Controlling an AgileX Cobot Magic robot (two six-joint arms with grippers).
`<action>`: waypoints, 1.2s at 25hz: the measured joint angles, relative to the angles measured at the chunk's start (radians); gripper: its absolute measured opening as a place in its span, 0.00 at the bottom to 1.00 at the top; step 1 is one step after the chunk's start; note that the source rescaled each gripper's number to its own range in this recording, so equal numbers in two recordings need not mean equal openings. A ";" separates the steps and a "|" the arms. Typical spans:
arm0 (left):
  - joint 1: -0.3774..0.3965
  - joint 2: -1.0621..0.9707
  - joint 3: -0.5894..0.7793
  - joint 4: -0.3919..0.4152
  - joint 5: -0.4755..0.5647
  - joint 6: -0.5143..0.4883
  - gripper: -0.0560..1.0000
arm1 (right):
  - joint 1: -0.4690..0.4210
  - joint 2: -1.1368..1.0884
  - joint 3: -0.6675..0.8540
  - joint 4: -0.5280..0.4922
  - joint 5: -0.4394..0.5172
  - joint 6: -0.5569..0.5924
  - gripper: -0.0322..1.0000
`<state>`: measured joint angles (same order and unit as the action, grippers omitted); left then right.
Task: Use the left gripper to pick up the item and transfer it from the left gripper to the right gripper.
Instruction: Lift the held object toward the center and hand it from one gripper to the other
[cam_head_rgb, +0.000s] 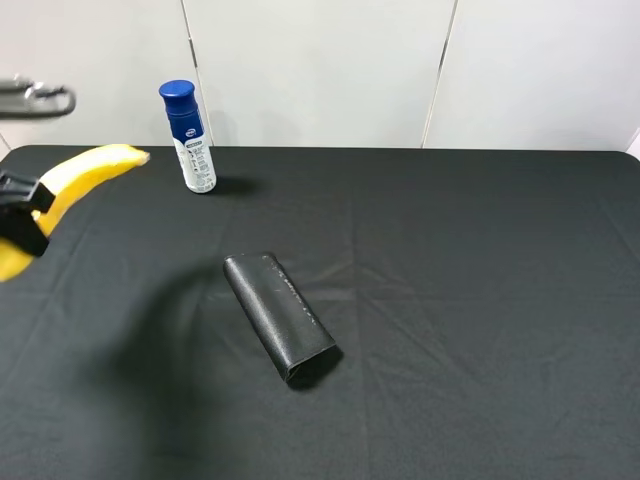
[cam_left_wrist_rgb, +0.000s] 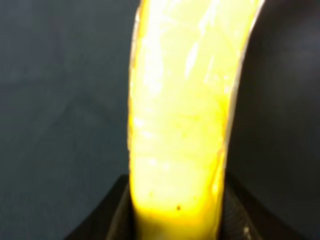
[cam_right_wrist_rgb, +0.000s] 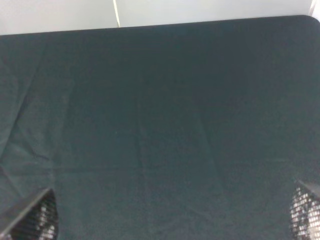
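Note:
The item, a curved yellow banana (cam_head_rgb: 82, 176), hangs in the air above the table's far left, its tip pointing toward the bottle. My left gripper (cam_head_rgb: 22, 212) is shut on it near its middle; only the black jaws show at the frame edge. The left wrist view is filled by the banana (cam_left_wrist_rgb: 180, 130) clamped between the two black fingers (cam_left_wrist_rgb: 112, 220). My right gripper (cam_right_wrist_rgb: 175, 220) is open over bare black cloth, with just its two fingertips (cam_right_wrist_rgb: 37, 217) showing at the frame's corners. The right arm is out of the exterior high view.
A black oblong case (cam_head_rgb: 278, 315) lies diagonally near the middle of the black-clothed table (cam_head_rgb: 480, 300). A blue-capped white bottle (cam_head_rgb: 190, 137) stands upright at the back left. White wall panels rise behind the far edge.

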<state>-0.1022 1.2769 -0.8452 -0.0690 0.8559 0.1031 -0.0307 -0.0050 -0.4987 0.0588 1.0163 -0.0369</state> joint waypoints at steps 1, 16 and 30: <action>-0.022 0.000 -0.023 0.000 0.012 0.014 0.05 | 0.000 0.000 0.000 0.000 0.000 0.000 1.00; -0.348 0.206 -0.245 -0.001 0.107 0.208 0.05 | 0.000 0.000 0.000 0.000 0.000 0.000 1.00; -0.573 0.344 -0.337 -0.001 0.004 0.361 0.05 | 0.000 0.004 0.000 0.031 -0.005 0.092 1.00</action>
<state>-0.6750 1.6207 -1.1822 -0.0700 0.8598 0.4638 -0.0307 -0.0013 -0.4987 0.0895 1.0111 0.0554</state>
